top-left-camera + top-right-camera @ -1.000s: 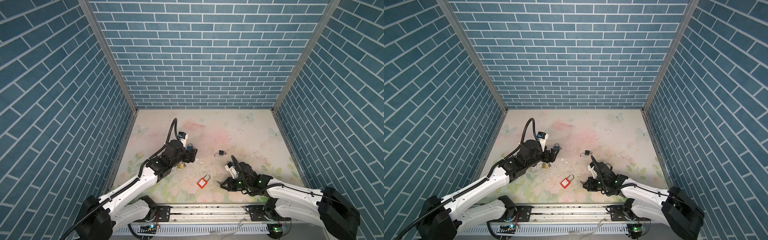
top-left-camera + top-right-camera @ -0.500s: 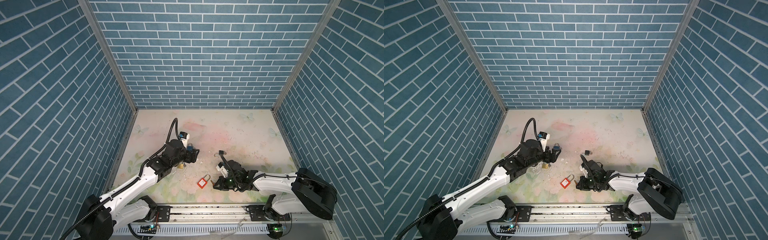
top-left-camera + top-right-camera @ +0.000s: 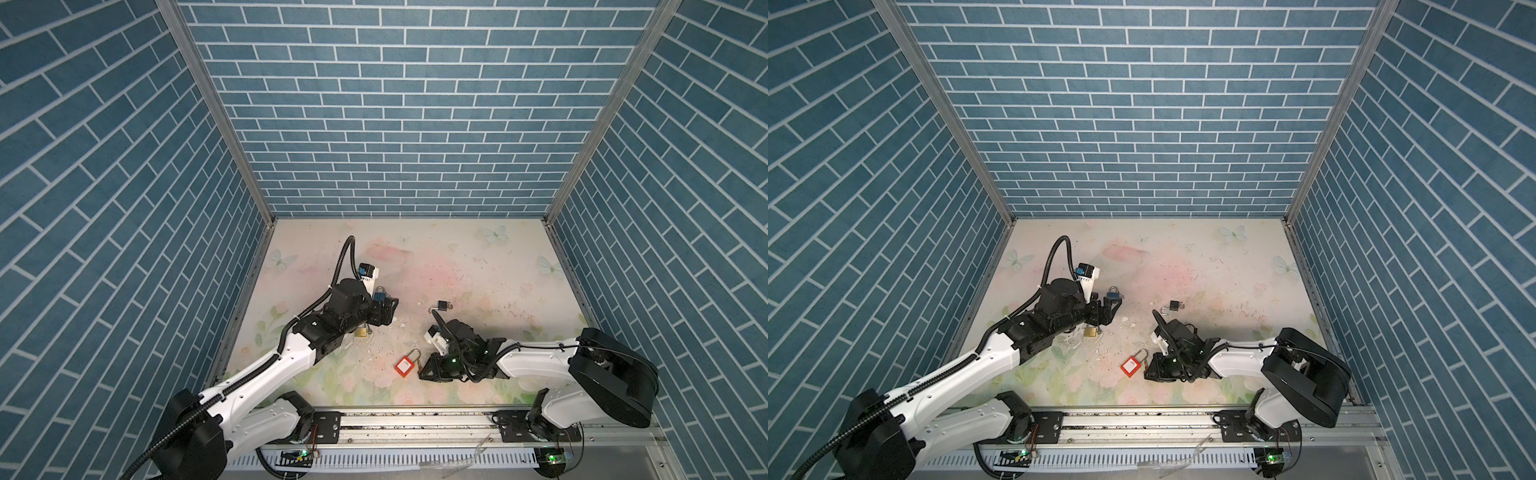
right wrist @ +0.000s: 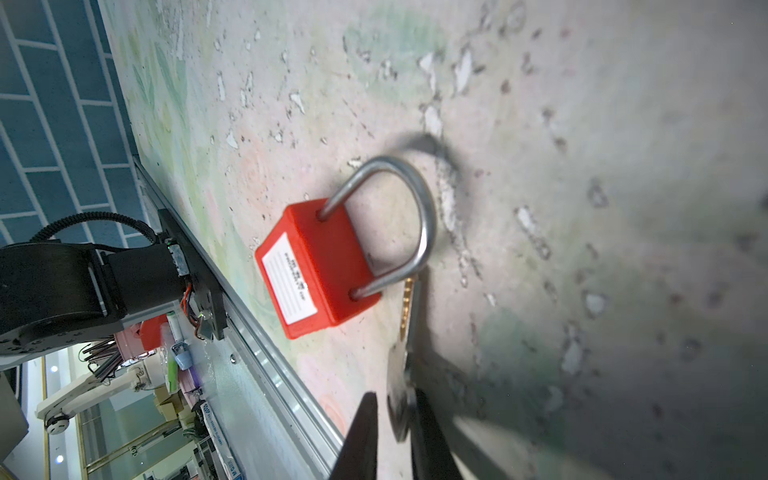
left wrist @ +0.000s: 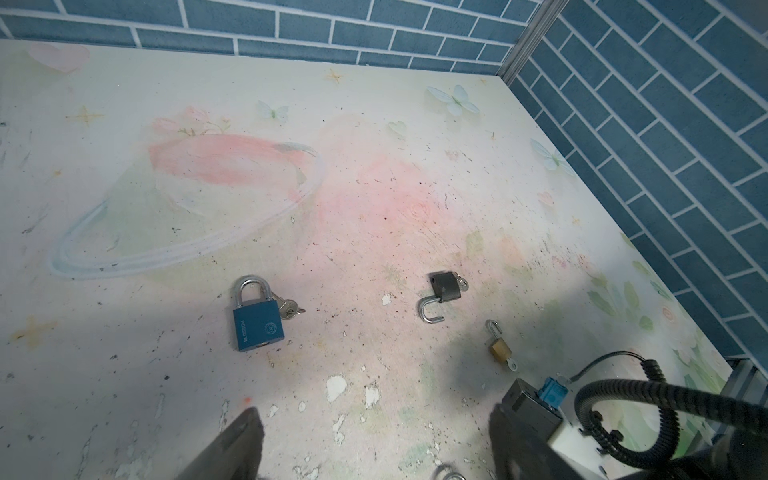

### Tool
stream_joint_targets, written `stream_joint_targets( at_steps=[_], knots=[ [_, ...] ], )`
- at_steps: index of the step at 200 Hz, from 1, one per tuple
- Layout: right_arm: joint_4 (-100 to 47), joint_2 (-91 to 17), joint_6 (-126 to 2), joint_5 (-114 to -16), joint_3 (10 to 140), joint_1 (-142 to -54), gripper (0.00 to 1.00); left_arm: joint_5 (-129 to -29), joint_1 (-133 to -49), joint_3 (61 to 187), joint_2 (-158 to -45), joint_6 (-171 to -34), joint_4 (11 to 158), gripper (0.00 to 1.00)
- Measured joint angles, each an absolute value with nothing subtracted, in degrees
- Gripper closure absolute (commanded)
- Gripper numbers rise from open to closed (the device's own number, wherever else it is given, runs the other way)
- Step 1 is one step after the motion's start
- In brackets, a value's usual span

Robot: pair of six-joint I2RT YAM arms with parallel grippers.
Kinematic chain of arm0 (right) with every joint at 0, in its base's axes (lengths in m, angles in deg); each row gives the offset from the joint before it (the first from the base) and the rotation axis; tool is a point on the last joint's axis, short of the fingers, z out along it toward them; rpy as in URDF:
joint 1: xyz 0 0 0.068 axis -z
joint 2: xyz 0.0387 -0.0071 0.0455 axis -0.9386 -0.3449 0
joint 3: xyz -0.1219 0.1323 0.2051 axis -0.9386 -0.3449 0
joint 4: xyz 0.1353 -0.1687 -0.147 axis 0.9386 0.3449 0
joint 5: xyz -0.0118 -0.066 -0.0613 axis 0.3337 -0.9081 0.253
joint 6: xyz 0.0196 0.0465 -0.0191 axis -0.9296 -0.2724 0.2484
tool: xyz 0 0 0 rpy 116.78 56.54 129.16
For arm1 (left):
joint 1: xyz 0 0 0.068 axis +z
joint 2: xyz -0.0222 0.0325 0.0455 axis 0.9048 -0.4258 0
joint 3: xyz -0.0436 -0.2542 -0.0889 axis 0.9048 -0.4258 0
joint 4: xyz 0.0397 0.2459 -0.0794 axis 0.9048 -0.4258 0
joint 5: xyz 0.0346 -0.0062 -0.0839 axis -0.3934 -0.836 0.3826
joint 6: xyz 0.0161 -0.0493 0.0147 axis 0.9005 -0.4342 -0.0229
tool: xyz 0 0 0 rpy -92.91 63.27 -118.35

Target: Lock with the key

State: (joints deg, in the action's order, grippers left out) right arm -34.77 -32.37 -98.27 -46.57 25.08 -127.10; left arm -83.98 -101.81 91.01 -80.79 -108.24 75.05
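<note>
A: Where's the key (image 4: pixel 403 340)?
B: Between the narrowly parted fingers of my right gripper (image 4: pixel 394 399), tip just beside the red padlock (image 4: pixel 316 270) shackle. Gripped? I can't tell. My left gripper (image 5: pixel 372 415) hangs released, fingers wide.

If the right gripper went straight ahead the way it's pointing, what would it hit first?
Most likely the red padlock. The right gripper points at it, and the key between its jaws has its tip beside the shackle, so the key would probably touch first.
</note>
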Motion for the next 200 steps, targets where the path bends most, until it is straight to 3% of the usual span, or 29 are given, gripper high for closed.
stream_joint_targets(
  at_steps=[106, 151, 200],
  knots=[
    [-35.74, -35.19, -97.83, -45.78, 27.59, -127.14, 0.74, -83.98, -101.51, 91.01, -80.81, -108.04, 74.88, 0.14],
    [-33.33, -33.26, -96.3, -47.31, 28.66, -127.14, 0.48, -84.59, -101.44, 91.01, -80.79, -108.06, 74.64, 0.13],
    [-22.86, -24.39, -93.28, -53.45, 31.51, -125.13, 0.43, -87.15, -101.0, 91.07, -79.76, -109.35, 74.27, 0.13]
  ],
)
